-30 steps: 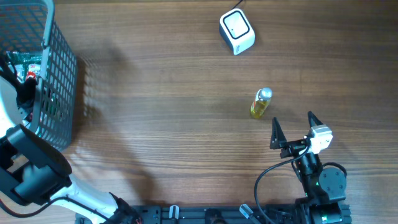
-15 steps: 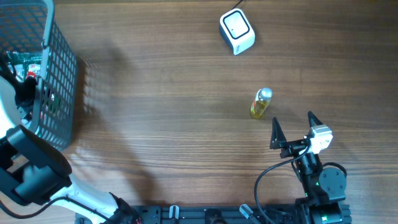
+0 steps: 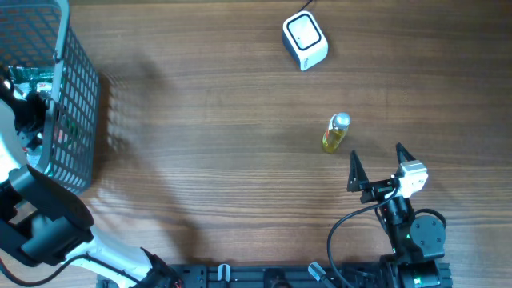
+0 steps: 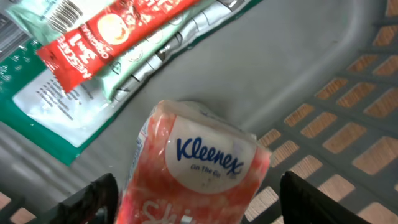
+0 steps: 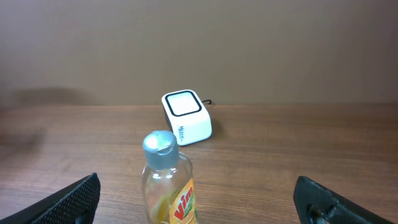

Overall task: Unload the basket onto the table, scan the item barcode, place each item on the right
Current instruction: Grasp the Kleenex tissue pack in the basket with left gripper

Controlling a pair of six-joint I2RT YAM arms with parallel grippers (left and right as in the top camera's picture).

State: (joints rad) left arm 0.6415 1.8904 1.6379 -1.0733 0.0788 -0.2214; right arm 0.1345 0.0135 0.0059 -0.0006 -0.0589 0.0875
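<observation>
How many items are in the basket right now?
At least 4 visible: Kleenex pack at the left gripper, red sachet at upper left, pale green sachet and dark green packet under the red sachet. More may be hidden.

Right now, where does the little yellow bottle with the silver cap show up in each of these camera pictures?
Overhead: the bottle sits right of centre, just ahead of the right claw.
Left wrist: not in it.
Right wrist: the bottle stands close up at bottom centre, cut off by the lower edge.
Shared landmark: the white scanner, seen beyond the bottle in the right wrist view too.
</observation>
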